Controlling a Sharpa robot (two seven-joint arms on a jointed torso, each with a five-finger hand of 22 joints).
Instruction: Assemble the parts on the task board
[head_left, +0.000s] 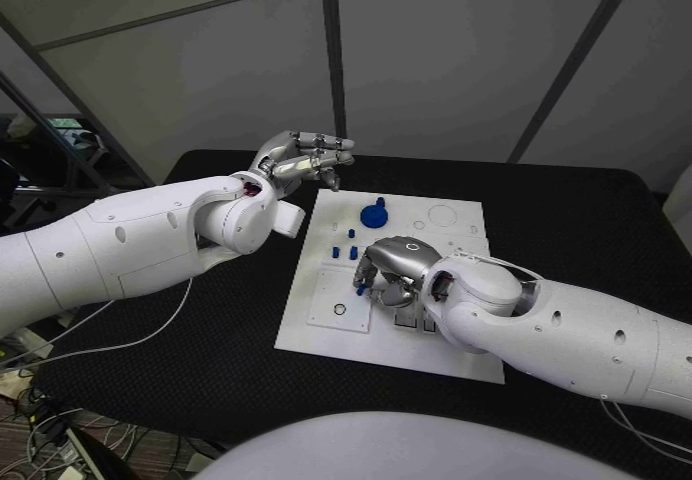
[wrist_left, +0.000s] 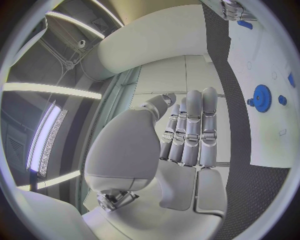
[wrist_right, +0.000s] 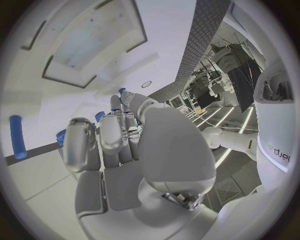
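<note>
My right hand (head_left: 400, 266) fingers curled low over task board (head_left: 325, 335) middle, grasp unclear. Left hand (head_left: 303, 157) empty, fingers loosely apart, past far-left corner; blue gear (head_left: 374, 213) nearby.

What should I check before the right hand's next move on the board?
1. Right hand over the board: ok, it sits low over the board's middle.
2. Right hand's hold on a part: cannot tell; a small blue part shows at its fingertips, but the contact is hidden.
3. Left hand clear of the work: ok, it is raised past the board's far edge, holding nothing.
4. Gear seated: cannot tell; it sits on the board's far half, but its seating is too small to judge.
5. Loose pegs near the hand: not ok, they are close to the right hand's fingers and could be knocked.
</note>
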